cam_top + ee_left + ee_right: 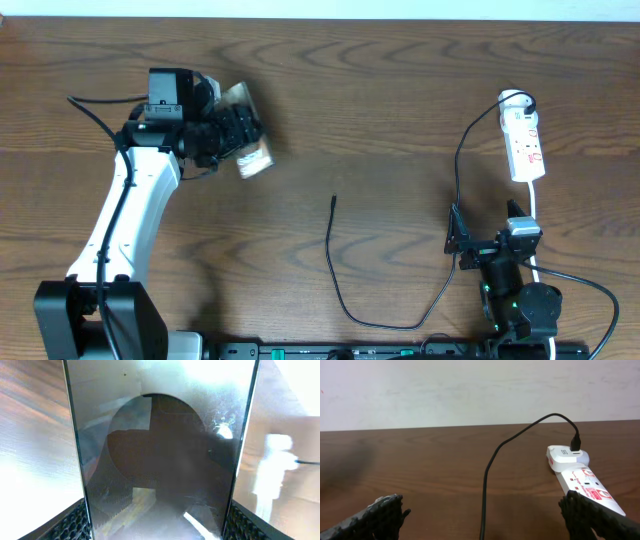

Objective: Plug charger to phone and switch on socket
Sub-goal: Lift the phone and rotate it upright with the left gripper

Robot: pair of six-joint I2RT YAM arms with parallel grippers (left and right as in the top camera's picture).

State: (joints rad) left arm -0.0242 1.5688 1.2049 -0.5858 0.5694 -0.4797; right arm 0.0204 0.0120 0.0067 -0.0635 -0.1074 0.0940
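Note:
My left gripper (232, 132) is shut on the phone (250, 135) and holds it tilted above the table at the upper left. In the left wrist view the phone's glossy face (160, 460) fills the frame between my two fingers. The charger's thin black cable (345, 300) lies loose mid-table, its connector tip (333, 199) pointing to the far side. Its other end is plugged into the round white plug (516, 101) on the white socket strip (527, 145) at the right. My right gripper (466, 243) is open and empty near the front right, with the cable (486, 490) running between its fingers.
The socket's white cord (534, 205) runs toward my right arm base. The socket (582, 480) lies just ahead of my right finger in the right wrist view. A white wall (480, 390) stands beyond the table's far edge.

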